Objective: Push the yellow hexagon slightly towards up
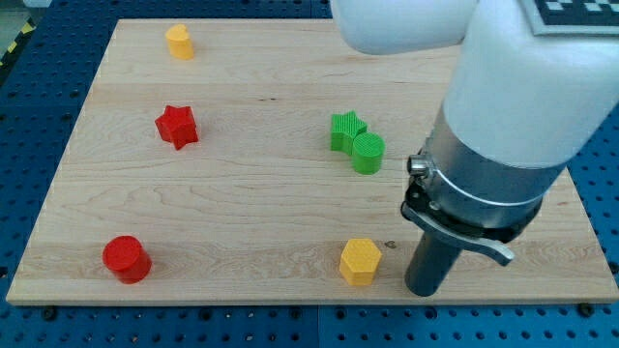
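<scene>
No readable text anywhere (only a black-and-white marker pattern (578, 14) on the arm, no letters).

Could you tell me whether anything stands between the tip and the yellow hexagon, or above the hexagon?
Nothing visible does. My tip is just to the view's right of the yellow hexagon, bare board between. The green cylinder and green star sit well above.

Light wooden board (290, 232) holds a yellow hexagon (360, 261), small yellow block (179, 42), red star (177, 126), red cylinder (127, 258), and a green star (344, 130) touching a green cylinder (368, 153).
</scene>
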